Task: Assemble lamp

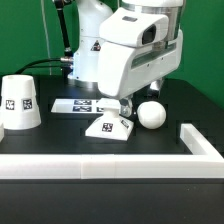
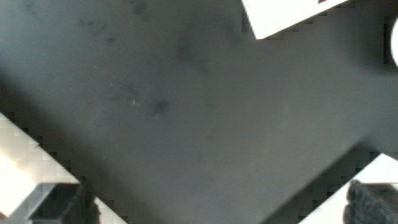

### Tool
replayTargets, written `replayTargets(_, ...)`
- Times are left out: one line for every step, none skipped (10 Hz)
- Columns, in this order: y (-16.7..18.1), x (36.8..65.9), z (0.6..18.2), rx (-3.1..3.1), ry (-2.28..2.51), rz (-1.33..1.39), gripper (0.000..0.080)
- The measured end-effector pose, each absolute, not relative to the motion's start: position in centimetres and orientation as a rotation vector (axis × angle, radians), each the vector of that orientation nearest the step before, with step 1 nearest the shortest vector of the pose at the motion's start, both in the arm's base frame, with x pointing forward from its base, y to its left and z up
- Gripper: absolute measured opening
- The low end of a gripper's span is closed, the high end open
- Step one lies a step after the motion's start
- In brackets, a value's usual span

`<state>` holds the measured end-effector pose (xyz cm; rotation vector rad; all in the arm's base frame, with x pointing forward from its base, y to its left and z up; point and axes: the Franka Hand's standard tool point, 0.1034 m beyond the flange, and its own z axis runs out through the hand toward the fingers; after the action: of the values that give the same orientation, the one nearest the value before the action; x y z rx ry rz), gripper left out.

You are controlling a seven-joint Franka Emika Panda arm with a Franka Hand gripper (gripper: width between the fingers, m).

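Note:
The wedge-shaped lamp base [image 1: 110, 127] lies on the black table at centre. The ball-shaped bulb [image 1: 151, 114] rests just to the exterior view's right of it. The cone shade [image 1: 20, 103] stands at the exterior view's left. My gripper [image 1: 123, 107] hangs over bare table near the white border, clear of base and bulb. In the wrist view my gripper [image 2: 210, 206] is open and empty. One dark finger [image 2: 50, 205] shows at one edge and the other at the opposite edge, with bare table between them. A white part's corner [image 2: 294, 12] shows at the frame edge; I cannot tell which part.
The marker board [image 1: 78, 105] lies flat behind the base. The white rail-like border [image 1: 100, 166] runs along the front and turns up the exterior view's right side [image 1: 200, 146]. White strips [image 2: 25, 150] show beside the fingers in the wrist view.

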<state>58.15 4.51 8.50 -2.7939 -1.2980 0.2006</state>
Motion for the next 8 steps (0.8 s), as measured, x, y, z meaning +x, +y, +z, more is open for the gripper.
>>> replayTargets(4.5, 58.4, 8.5, -2.795, -1.297, 0.196, 0.0700)
replayTargets(4.5, 58.4, 8.5, -2.795, -1.297, 0.196, 0.0700)
replayTargets(4.5, 58.4, 8.5, -2.795, -1.297, 0.196, 0.0700)
replayTargets(4.5, 58.4, 8.5, -2.795, -1.298, 0.196, 0.0700)
replayTargets(4.5, 58.4, 8.5, -2.795, -1.298, 0.195, 0.0700)
replayTargets(4.5, 58.4, 8.5, -2.795, -1.299, 0.196, 0.0700)
replayTargets(4.3, 58.4, 8.5, -2.801, -1.293, 0.185, 0.0700)
replayTargets(2.8, 57.8, 8.5, -2.836, -1.270, 0.128, 0.0700)
